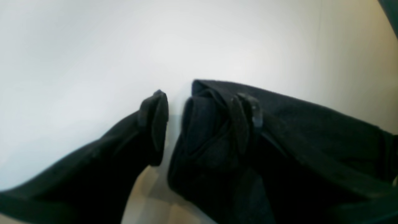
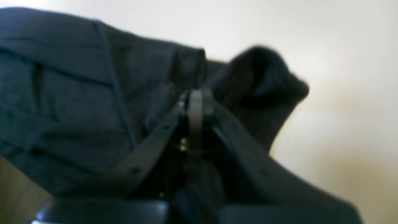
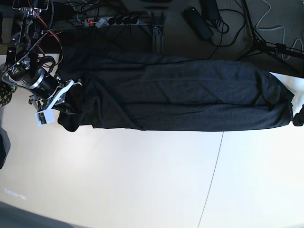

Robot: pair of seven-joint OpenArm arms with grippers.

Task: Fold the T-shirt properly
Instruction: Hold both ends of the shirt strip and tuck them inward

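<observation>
Under the left wrist camera, the left gripper (image 1: 199, 121) is standing partly open, one finger (image 1: 155, 124) lying bare over the white counter (image 1: 77, 56) and the other pressing against a bunched fold of the black T-shirt (image 1: 311, 130); nothing is being pinched between them. From the right wrist camera, the right gripper (image 2: 196, 109) is showing its two fingers pressed together at the tips, with dark T-shirt (image 2: 77, 93) cloth lying right behind and beside them; the blur is keeping it unclear whether any cloth is caught between the tips. Only the base view is giving the whole picture: the T-shirt (image 3: 190, 97) is lying stretched lengthwise across the far half of the counter (image 3: 142, 180), the right gripper (image 3: 66, 102) sitting at its left end by a drooping sleeve, while the left gripper (image 3: 298, 116) is barely peeking in at the right edge, touching the cloth's far end.
</observation>
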